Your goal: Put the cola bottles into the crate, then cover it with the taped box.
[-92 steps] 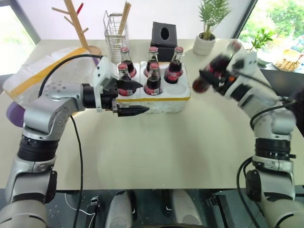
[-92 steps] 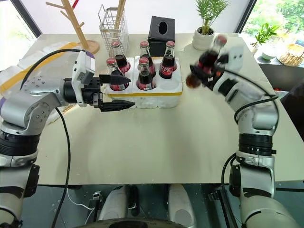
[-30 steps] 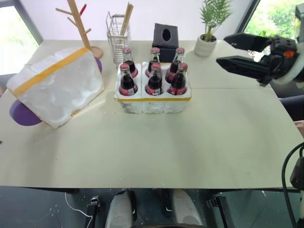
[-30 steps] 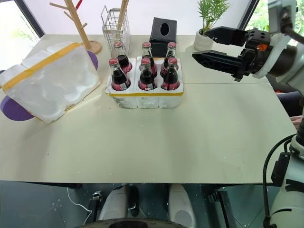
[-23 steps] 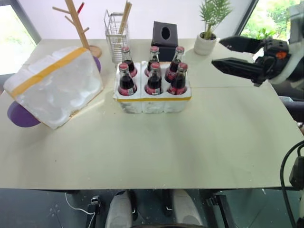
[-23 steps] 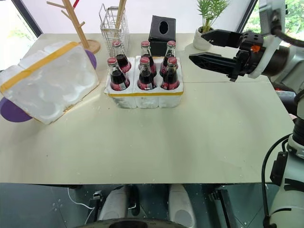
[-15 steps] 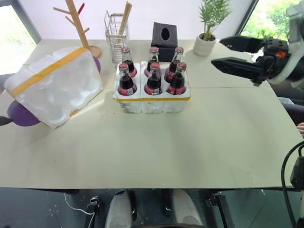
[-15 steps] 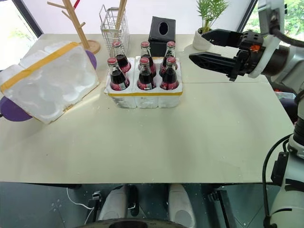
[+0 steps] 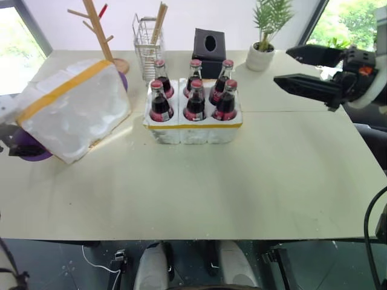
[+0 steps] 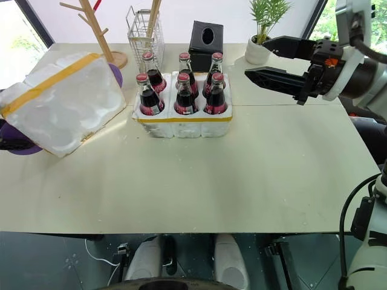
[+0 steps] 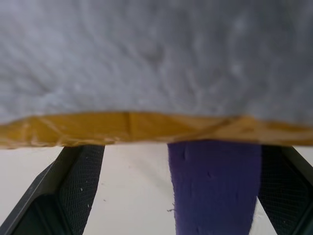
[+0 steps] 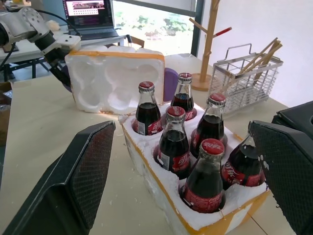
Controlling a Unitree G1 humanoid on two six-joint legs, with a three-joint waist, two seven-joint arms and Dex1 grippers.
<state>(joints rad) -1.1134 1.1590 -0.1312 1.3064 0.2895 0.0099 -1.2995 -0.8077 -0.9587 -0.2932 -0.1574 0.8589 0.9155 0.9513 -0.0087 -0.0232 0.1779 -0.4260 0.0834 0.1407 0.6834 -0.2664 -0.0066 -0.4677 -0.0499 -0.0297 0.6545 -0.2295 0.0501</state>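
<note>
Six cola bottles (image 9: pixel 195 99) with red caps stand in the wells of the crate (image 9: pixel 193 131), a low white foam tray with a yellow band, at the table's middle back. The taped box (image 9: pixel 71 109) lies tilted at the left, its hollow side facing the crate, with purple handles fixed to it. At the box's lower left corner, my left gripper (image 11: pixel 181 193) is open, its fingers either side of a purple handle, just under the box's yellow tape (image 11: pixel 127 128). My right gripper (image 9: pixel 282 65) hovers open and empty, to the right of the crate and above it.
Along the back edge stand a wooden branch rack (image 9: pixel 100 30), a wire basket (image 9: pixel 148 43) with sticks, a black tissue box (image 9: pixel 209 43) and a potted plant (image 9: pixel 265 39). A laptop (image 12: pixel 90 14) sits on a desk beyond the table.
My left gripper has moved out to the left from beside the crate and now sits at the taped box's lower left corner. The right gripper has risen, shifted a little and turned.
</note>
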